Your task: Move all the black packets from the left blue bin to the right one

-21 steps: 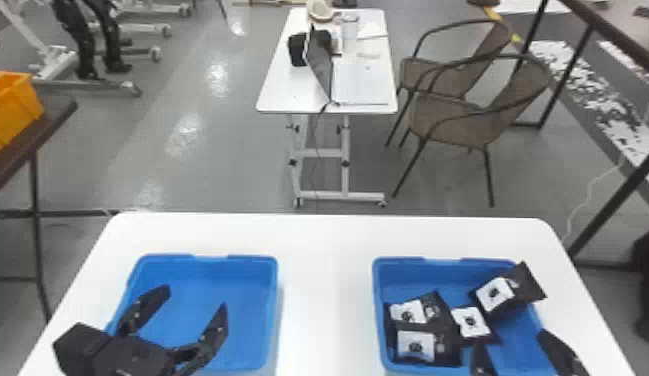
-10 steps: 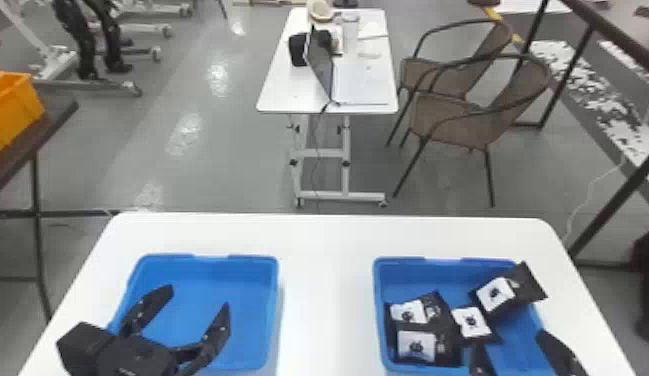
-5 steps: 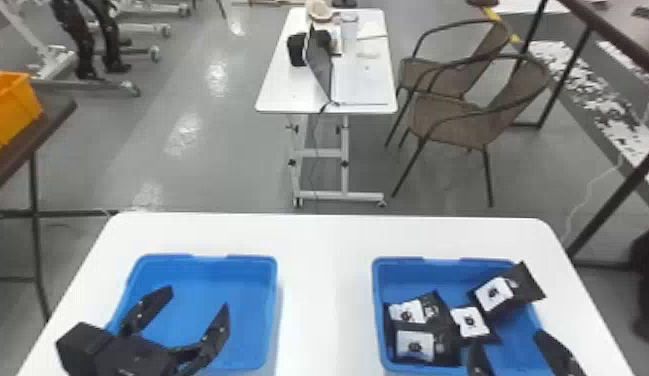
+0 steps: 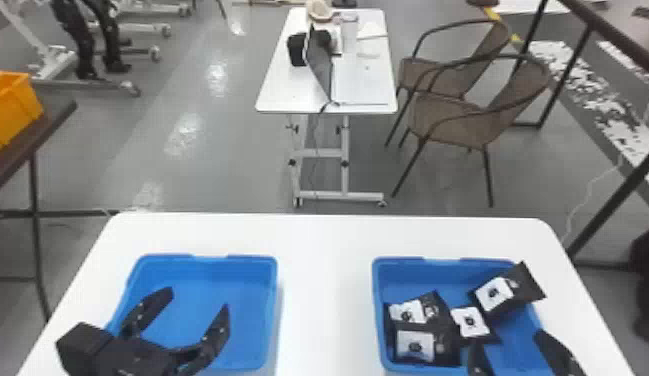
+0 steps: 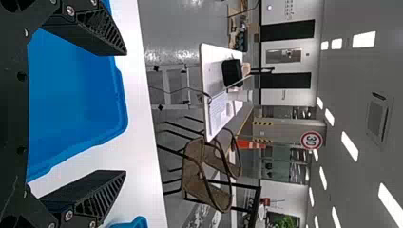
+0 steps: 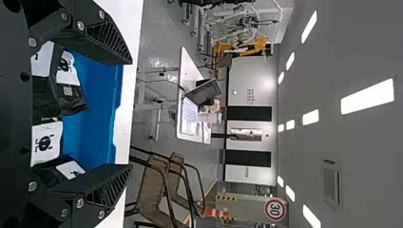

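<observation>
My left gripper [image 4: 198, 305] stands open over the left blue bin [image 4: 248, 320], where bare blue floor shows between its fingers. The left wrist view has this gripper [image 5: 126, 114] with its fingers wide apart. Several black packets with white labels lie in the right blue bin [image 4: 438, 262]: two packets [image 4: 415, 345] at the near left, another [image 4: 470, 322] in the middle, and a packet [image 4: 508, 292] leaning on the far right rim. At the bottom edge, my right gripper [image 4: 508, 345] is open above that bin's near right part. Packets [image 6: 47, 142] show beyond the open right gripper [image 6: 132, 114] in the right wrist view.
Both bins stand on a white table [image 4: 323, 300], with a strip of tabletop between them. Beyond it are a small white desk [image 4: 283, 90] with a laptop and two brown chairs [image 4: 458, 120]. An orange crate [image 4: 13, 107] sits on a dark table at the left.
</observation>
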{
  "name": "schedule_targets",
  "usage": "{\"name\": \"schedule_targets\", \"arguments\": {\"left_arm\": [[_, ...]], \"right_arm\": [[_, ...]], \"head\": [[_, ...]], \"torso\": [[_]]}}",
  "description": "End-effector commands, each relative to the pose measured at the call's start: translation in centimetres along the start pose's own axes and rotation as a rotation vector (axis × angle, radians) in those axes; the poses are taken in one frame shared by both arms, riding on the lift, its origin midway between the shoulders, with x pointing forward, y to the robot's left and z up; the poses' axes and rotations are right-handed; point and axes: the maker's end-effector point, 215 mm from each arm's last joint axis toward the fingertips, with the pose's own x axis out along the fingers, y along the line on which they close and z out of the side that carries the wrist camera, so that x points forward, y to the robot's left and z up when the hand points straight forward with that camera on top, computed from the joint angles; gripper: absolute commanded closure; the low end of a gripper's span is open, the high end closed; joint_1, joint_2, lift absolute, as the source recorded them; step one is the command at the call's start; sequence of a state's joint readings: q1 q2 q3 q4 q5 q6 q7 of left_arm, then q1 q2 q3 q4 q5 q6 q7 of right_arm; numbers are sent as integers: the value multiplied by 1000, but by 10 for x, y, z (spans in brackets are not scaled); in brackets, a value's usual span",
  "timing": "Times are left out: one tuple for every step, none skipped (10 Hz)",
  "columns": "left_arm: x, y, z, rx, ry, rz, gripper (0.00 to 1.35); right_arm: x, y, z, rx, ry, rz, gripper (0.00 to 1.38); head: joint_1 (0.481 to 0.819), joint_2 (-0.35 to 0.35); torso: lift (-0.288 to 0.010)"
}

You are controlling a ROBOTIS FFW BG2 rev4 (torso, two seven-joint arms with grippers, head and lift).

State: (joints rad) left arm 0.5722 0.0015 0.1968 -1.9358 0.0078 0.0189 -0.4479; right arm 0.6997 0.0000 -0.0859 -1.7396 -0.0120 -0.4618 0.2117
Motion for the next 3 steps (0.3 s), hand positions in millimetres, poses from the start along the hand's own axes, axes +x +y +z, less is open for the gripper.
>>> {"name": "schedule_targets", "arguments": {"left_arm": [[0,-2,-1,-9,1,-1,136],[0,-2,-1,-10,1,-1,136],[0,-2,-1,-10,1,-1,136]], "right_arm": [[0,0,0,1,0,-1,259],[0,1,0,2,0,1,259],[0,1,0,2,0,1,259]], "head": [[695,24],[695,24],[695,23]], "torso": [[0],[0],[0]]}}
